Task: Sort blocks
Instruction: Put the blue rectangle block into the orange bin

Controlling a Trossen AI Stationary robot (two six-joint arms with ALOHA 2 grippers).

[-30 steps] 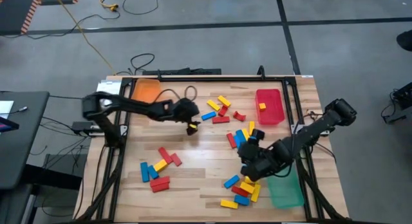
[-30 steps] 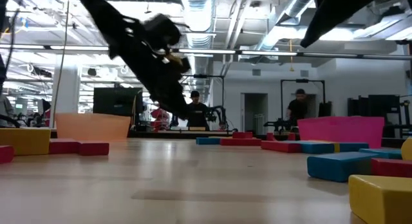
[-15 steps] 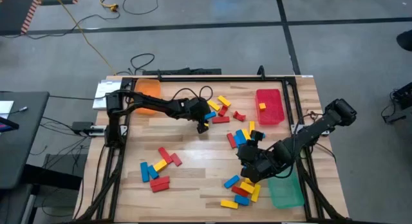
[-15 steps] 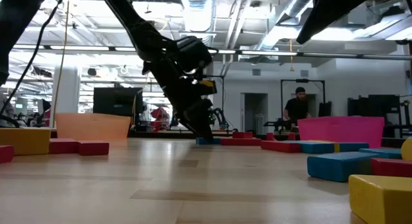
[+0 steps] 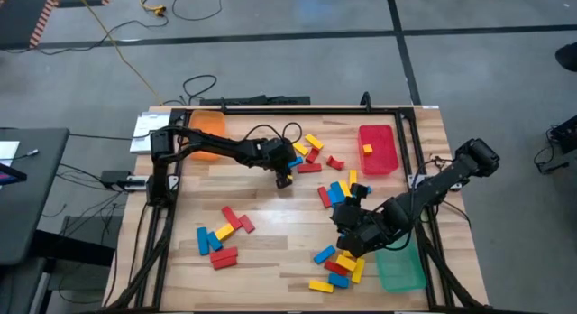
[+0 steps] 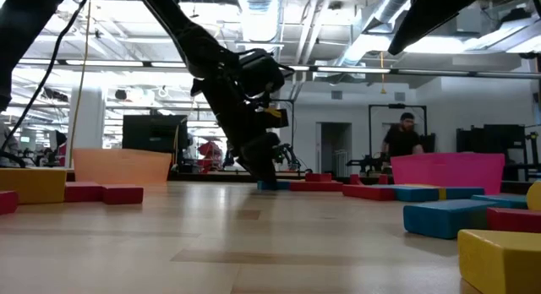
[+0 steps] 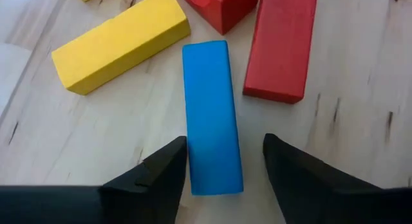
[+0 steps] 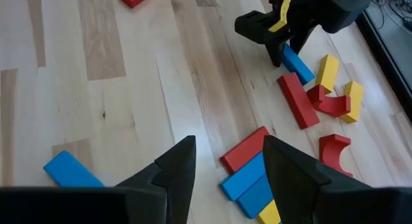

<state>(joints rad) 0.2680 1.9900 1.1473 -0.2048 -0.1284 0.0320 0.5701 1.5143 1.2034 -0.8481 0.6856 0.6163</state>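
Observation:
A blue block [image 7: 212,118] lies flat on the wood table among yellow [image 7: 119,40] and red [image 7: 283,44] blocks of the far middle group [image 5: 311,152]. My left gripper [image 5: 287,174] slants down over it, open, one finger on each long side of the block's near end [image 7: 215,179]. In the low view its fingertips [image 6: 264,177] reach the tabletop. My right gripper [image 5: 347,226] hovers open above the table's right middle, with nothing between its fingers [image 8: 228,166]. My left gripper straddles the blue block's near end, slanting down from the table's left, fingers along the block. One finger [image 7: 170,166] stands right at the block's long side; I cannot tell if it touches. The other finger [image 7: 283,166] is apart from it.
An orange tray [image 5: 206,126] sits at the far left, and a red tray [image 5: 377,148] with a yellow block [image 5: 367,149] at the far right. A green tray [image 5: 398,267] is at the near right. Block groups lie near left [image 5: 223,237], near right [image 5: 338,264] and mid right [image 5: 338,192]. A person [image 6: 404,142] stands in the room behind.
My left gripper has gone toward the table's right edge and down, tipping steeper, from above bare wood to the blue block in the far middle group. Its fingertips now reach the tabletop. The blocks have not moved.

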